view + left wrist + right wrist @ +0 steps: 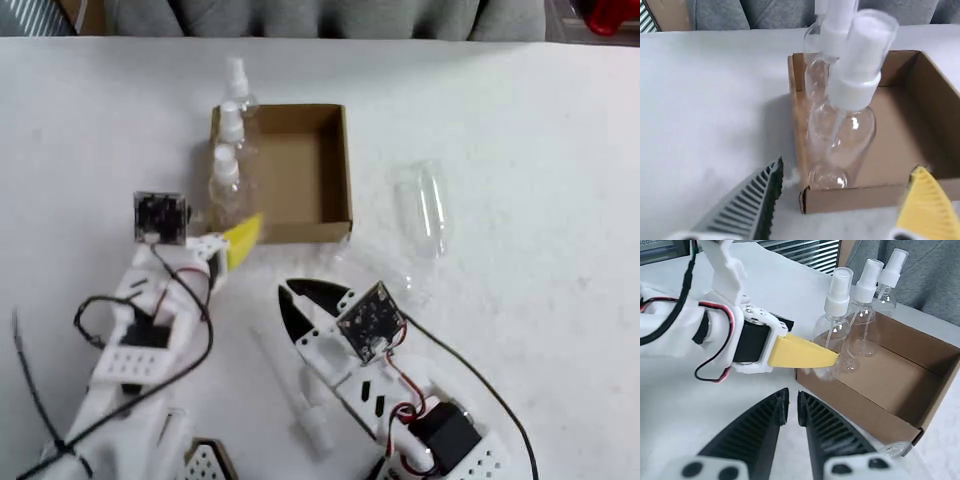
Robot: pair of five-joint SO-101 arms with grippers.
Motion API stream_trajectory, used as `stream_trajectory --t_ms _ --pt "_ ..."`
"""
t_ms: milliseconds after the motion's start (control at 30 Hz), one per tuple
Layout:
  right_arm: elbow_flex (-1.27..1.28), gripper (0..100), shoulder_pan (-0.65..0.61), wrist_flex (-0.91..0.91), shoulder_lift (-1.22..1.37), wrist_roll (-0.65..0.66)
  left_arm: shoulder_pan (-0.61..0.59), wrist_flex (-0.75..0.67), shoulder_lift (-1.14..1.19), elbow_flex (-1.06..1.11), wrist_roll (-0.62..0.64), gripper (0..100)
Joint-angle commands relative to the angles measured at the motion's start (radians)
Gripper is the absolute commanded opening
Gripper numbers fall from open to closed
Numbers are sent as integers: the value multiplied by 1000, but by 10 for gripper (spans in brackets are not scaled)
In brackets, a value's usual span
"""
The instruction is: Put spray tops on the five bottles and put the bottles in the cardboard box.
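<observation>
Standing just ahead of left gripper [849,167]: three clear plastic bottles with white spray tops [840,135], lined away along side wall of brown cardboard box [935,100]. Fingers spread wide, empty. Right gripper [792,397] pinched nearly closed, empty. Lying well beyond it, clear topless bottle [425,210]: likely light, slick, crushable; best held gently mid-body. Between grippers, apparent loose white spray top [310,415], hard to make out.

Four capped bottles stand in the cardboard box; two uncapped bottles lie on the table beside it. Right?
No: three capped bottles stand in the cardboard box, not four, as the right wrist view shows. Two uncapped bottles lie on the table beside it.
</observation>
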Motion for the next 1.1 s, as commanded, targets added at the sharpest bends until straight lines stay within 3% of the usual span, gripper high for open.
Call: stream_trajectory --t_ms 0,133,267,600,700,800,933,1067 --pt "-21 17 13 4 -12 3 -47 144 -180 18 -11 362" --pt "-20 16 13 4 -12 3 -94 313 -346 83 -9 362" --pt "-18 16 35 4 -12 3 -116 382 -506 187 -8 362" --pt "-43 16 401 -8 -13 3 -188 712 -753 206 -12 362" --pt "-43 15 558 45 -13 5 -188 749 -765 206 -14 361" --pt "-43 15 662 151 -10 110 -188 763 -765 206 -14 361" --pt "-48 15 714 289 -7 239 -188 776 -765 206 -57 354" --pt "-55 15 710 286 -4 249 -183 796 -765 206 -140 226"
